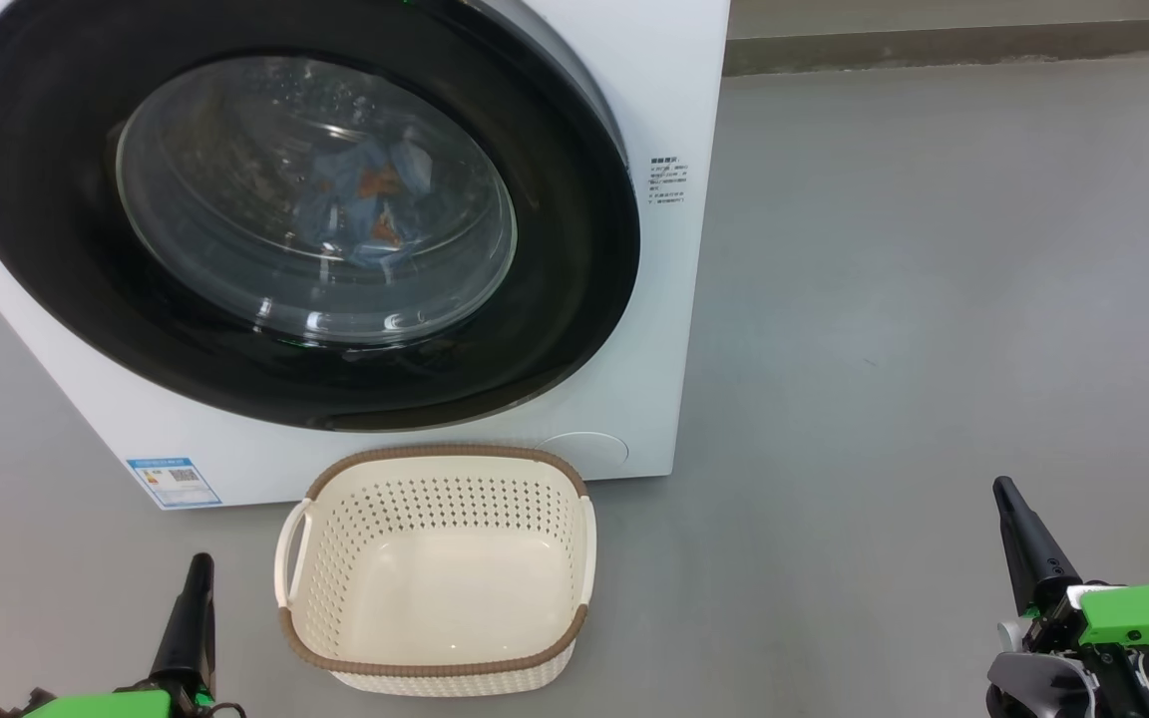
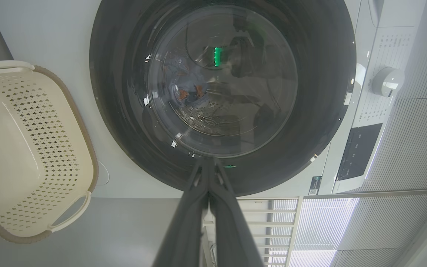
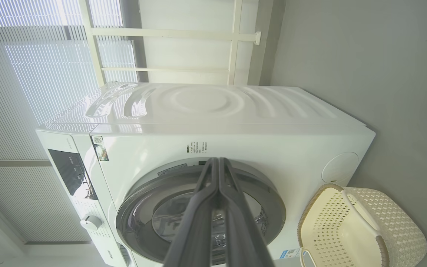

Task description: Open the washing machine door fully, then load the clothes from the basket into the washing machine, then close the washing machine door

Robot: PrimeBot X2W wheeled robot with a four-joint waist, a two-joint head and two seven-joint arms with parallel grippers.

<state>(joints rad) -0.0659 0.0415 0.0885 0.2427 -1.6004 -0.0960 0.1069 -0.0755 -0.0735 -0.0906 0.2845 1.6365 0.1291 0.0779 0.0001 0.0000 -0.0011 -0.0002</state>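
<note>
The washing machine [image 1: 654, 329] fills the upper left of the head view, and its round black-ringed door [image 1: 66, 279] lies flat against its front. Behind the glass bowl lie the light blue clothes [image 1: 365, 199] with orange print; the clothes [image 2: 189, 92] also show through the door [image 2: 124, 122] in the left wrist view. The cream basket [image 1: 435, 688] stands on the floor before the machine, with nothing in it. My left gripper [image 1: 199, 566] is shut, low at the basket's left. My right gripper [image 1: 1005, 491] is shut, far to the right. Neither touches anything.
Grey floor [image 1: 934, 299] spreads wide to the right of the machine. The machine [image 3: 235, 137] has a control panel and a white dial [image 3: 90, 222]. Behind it are a pale window blind [image 3: 32, 74] and a white frame [image 3: 169, 33].
</note>
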